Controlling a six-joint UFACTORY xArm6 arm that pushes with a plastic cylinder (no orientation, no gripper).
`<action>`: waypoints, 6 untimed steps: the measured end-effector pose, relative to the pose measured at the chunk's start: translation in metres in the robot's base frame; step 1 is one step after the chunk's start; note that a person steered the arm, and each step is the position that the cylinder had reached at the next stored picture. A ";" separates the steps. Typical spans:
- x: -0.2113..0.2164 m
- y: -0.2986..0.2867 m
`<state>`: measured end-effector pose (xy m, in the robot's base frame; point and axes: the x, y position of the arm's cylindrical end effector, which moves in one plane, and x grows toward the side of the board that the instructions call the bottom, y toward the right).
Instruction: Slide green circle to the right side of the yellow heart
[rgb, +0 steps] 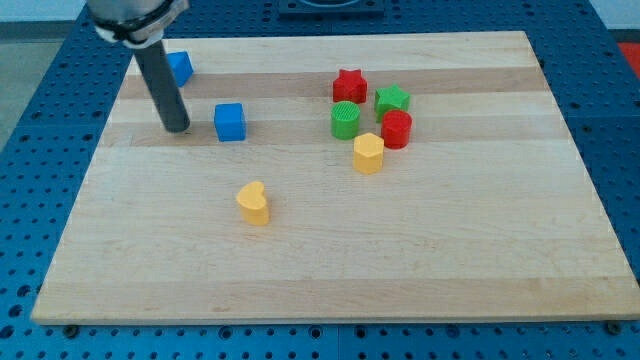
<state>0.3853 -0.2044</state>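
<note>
The green circle (345, 120) stands right of centre near the view's top, in a cluster of blocks. The yellow heart (254, 202) stands alone near the middle of the board, below and left of the green circle. My tip (177, 129) rests on the board at the upper left, just left of a blue cube (230, 122). It is far left of the green circle and up-left of the yellow heart, touching no block.
A red star (350, 85), a green star (392, 100), a red cylinder (397, 129) and a yellow hexagon block (368, 153) crowd around the green circle. A second blue block (180, 67) sits behind the rod. The wooden board (330, 270) lies on a blue perforated table.
</note>
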 end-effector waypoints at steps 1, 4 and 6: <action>0.014 0.006; -0.009 0.065; -0.009 0.104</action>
<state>0.3758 -0.1002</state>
